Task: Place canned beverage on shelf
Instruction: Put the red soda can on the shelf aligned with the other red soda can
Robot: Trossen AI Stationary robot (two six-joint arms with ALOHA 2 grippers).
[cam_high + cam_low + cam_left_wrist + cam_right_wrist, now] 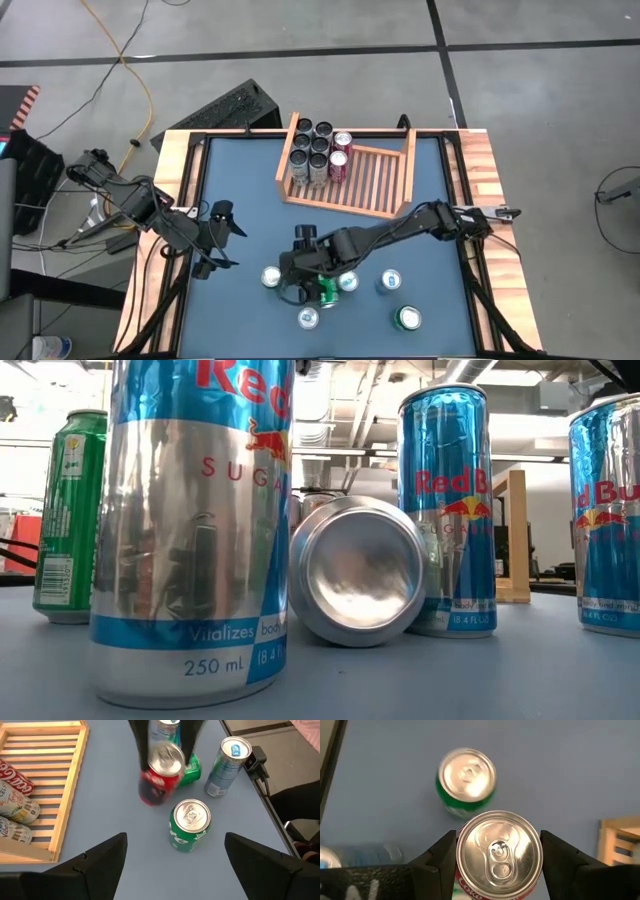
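Fingers of the right gripper (498,857) clamp a red Coke can (499,854) amid loose cans mid-counter (240,190), shelf (375,180) behind half free; left gripper (222,240) fingers spread, empty.

Shelf (375,180) at table's (240,200) far middle; eight cans (318,152) stand in its left end. Five loose cans (392,282) stand near front edge, one lying (328,292) among them.
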